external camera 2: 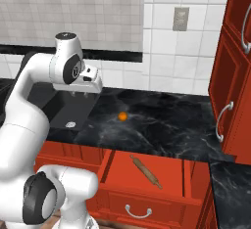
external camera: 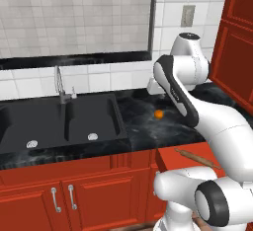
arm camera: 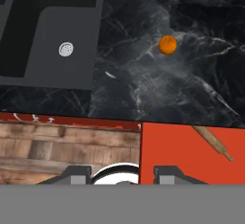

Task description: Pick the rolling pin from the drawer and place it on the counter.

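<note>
Right base view shows the slim light-brown wooden rolling pin (external camera 2: 145,171) lying slantwise on the flat red bottom of the wide, pulled-out red wooden drawer (external camera 2: 172,173), which juts from beneath the front edge of the glossy black marble counter (external camera 2: 162,125). Above that counter, well apart from the drawer, hangs the white arm's two-finger gripper (external camera 2: 80,95), its fingers spread with nothing between them, just beside the matte black sink basin (external camera 2: 68,110). A small round orange object (external camera 2: 122,117) rests on the counter, between the sink and the tall red cabinet (external camera 2: 230,76).
</note>
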You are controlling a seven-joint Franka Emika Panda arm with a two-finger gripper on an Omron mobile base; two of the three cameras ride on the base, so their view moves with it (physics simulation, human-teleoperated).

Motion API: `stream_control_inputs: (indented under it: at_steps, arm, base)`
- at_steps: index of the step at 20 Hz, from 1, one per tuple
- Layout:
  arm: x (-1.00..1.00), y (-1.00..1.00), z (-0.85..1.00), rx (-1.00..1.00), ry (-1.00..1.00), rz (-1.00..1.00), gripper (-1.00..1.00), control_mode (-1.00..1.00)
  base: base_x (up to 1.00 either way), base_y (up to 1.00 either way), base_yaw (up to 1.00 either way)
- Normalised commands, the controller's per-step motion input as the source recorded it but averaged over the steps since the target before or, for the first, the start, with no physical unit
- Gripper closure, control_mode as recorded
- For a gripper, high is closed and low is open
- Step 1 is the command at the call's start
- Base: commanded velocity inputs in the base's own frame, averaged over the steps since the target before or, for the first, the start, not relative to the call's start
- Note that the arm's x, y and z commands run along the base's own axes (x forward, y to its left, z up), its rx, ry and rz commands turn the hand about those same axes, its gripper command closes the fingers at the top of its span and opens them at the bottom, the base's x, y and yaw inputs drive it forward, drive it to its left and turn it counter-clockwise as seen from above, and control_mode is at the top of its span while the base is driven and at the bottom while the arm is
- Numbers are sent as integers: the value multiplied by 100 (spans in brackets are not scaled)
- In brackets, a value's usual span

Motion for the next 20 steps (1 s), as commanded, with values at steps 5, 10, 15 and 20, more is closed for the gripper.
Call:
stream_control_inputs:
  at_steps: [5,10,15,20]
  arm:
    - [0,0,0,0,0,0,-100,100]
    - [0,0,0,0,0,0,-100,100]
    - [0,0,0,0,0,0,-100,100]
    - [0,0,0,0,0,0,-100,100]
  base:
    - [0,0,0]
    - [0,7,-9]
    - [-11,30,-29]
    - [-10,44,-40]
